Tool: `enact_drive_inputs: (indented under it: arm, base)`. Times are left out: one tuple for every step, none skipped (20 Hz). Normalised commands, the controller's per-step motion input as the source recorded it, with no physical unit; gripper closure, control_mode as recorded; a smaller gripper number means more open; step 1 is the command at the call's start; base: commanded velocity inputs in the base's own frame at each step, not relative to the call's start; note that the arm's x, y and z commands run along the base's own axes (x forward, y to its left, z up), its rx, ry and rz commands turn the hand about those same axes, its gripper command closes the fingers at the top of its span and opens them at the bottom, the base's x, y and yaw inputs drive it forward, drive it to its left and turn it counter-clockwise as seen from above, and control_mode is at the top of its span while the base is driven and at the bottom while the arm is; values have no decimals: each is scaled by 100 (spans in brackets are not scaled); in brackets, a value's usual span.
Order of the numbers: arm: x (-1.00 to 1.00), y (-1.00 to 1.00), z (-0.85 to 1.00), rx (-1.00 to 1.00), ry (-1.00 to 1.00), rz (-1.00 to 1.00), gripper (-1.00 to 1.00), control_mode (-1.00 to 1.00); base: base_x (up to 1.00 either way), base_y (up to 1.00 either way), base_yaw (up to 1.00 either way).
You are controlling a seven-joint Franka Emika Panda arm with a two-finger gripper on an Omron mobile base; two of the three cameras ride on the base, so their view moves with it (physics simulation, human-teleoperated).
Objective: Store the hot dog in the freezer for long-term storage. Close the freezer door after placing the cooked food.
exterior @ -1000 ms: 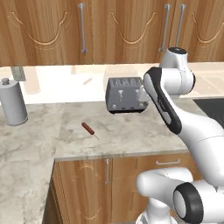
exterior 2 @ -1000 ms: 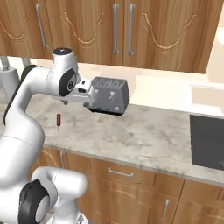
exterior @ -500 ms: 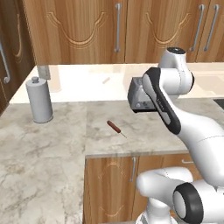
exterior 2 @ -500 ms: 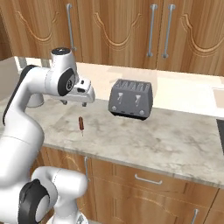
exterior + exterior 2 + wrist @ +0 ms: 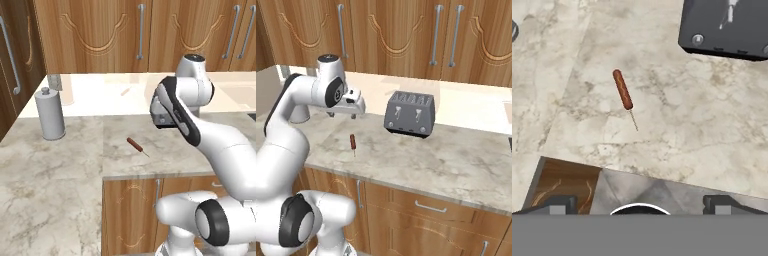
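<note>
Jaws on the gripper [image 5: 342, 115] are wide open and hold nothing. They hang above the bench [image 5: 60, 185], near the hot dog [image 5: 133, 144], which lies flat on the marble by the front edge. The toaster [image 5: 409, 114] sits apart, farther along the bench. The robot's base has rolled sideways, so the whole picture has slid and the hot dog now sits almost under the hand. I think the next step is to reach down and grab it.
</note>
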Motion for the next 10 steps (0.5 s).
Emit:
enact_drive_inputs:
  arm:
    - [65,0,0,0,9,12,-100,-100]
    - [64,0,-14,0,8,11,-100,-100]
    - [65,5,-16,0,12,10,-100,-100]
    - [60,9,-23,0,11,10,-100,-100]
    - [46,14,-26,0,10,12,-100,-100]
    - [44,21,-31,1,15,15,-100,-100]
    - [21,11,-34,5,6,12,-100,-100]
    - [16,11,-14,0,0,10,-100,-100]
    - [16,19,-16,0,1,8,-100,-100]
    - [26,22,-26,0,1,7,-100,-100]
  base:
    - [0,0,0]
    - [0,0,0]
    - [0,0,0]
    - [0,0,0]
    - [0,0,0]
    - [0,0,0]
    - [0,0,0]
    - [0,0,0]
    - [0,0,0]
    - [0,0,0]
